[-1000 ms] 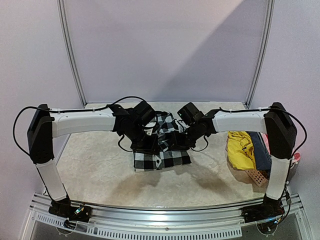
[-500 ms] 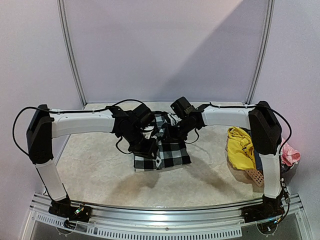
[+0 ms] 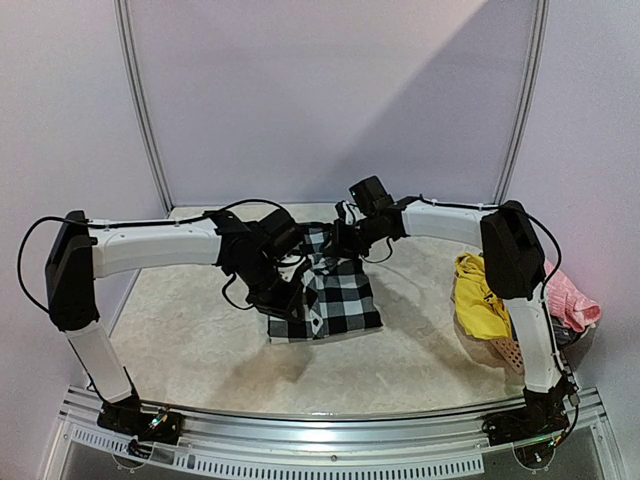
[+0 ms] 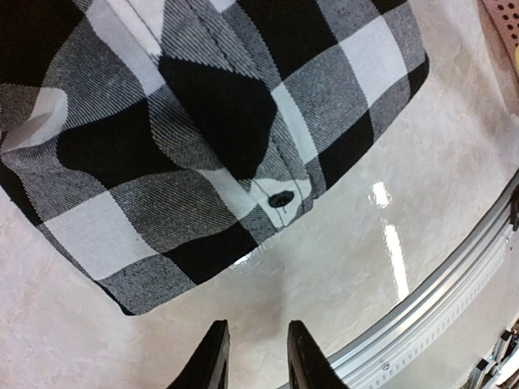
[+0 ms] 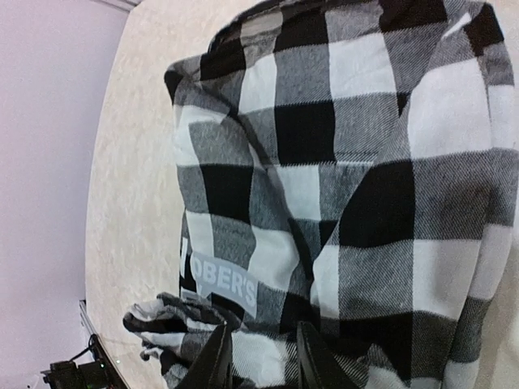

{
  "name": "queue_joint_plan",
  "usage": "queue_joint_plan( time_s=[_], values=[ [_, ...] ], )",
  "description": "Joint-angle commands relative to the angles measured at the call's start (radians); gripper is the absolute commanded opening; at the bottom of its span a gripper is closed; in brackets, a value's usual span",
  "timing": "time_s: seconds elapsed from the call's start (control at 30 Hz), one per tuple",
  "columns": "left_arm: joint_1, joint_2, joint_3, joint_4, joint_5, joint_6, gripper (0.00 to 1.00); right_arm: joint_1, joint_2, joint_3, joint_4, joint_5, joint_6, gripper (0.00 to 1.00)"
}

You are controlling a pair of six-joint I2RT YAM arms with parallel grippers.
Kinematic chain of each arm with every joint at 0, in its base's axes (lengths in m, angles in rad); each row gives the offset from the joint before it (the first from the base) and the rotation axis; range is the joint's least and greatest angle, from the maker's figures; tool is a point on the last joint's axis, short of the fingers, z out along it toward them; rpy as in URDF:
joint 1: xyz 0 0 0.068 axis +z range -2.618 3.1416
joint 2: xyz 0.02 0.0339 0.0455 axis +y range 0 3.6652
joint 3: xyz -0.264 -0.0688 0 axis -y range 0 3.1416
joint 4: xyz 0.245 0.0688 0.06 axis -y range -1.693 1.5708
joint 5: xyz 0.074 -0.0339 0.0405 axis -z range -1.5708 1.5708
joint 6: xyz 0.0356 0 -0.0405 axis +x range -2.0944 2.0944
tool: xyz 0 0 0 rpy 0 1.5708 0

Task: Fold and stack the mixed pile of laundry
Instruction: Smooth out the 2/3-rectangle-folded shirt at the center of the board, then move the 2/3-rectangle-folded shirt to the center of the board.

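The black-and-white checked shirt (image 3: 340,300) lies folded in the middle of the table, and it covers the upper left of the left wrist view (image 4: 203,121) and fills the right wrist view (image 5: 349,178). My left gripper (image 3: 284,300) is at its near-left corner. In the left wrist view this gripper (image 4: 255,348) is open and empty over bare table. My right gripper (image 3: 336,244) is at the shirt's far edge. Its fingers (image 5: 217,356) stand apart just over the cloth, beside a bunched fold. The yellow garment (image 3: 478,288) and the pink garment (image 3: 572,300) lie at the right. The blue-grey one is hidden behind my right arm.
The salmon perforated basket (image 3: 510,352) sits under the garments at the right edge, and its corner shows in the left wrist view (image 4: 504,16). An aluminium rail (image 3: 320,425) runs along the table's near edge. White walls and frame posts close the back.
My right gripper has swung left and away, from the shirt's right side to its far edge, and this uncovers the pink garment. My left gripper has shifted slightly toward the near-left corner.
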Motion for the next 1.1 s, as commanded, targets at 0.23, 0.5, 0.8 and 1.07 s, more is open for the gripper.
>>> queue_joint_plan(
  time_s=[0.23,0.5,0.8,1.07],
  values=[
    [0.01,-0.033,0.051,-0.057,-0.03,0.066,0.25,-0.131,0.047,0.268,-0.003,-0.008,0.109,0.63],
    [0.016,0.041,0.178,-0.082,-0.067,0.061,0.25,-0.138,-0.239,0.056,-0.112,0.125,-0.023,0.78],
    [0.037,0.24,0.351,-0.095,-0.08,0.069,0.23,-0.131,-0.726,-0.508,-0.091,0.215,0.023,0.79],
    [0.05,0.402,0.431,-0.102,-0.091,0.097,0.22,-0.129,-1.028,-0.734,-0.18,0.274,0.069,0.79]
  ],
)
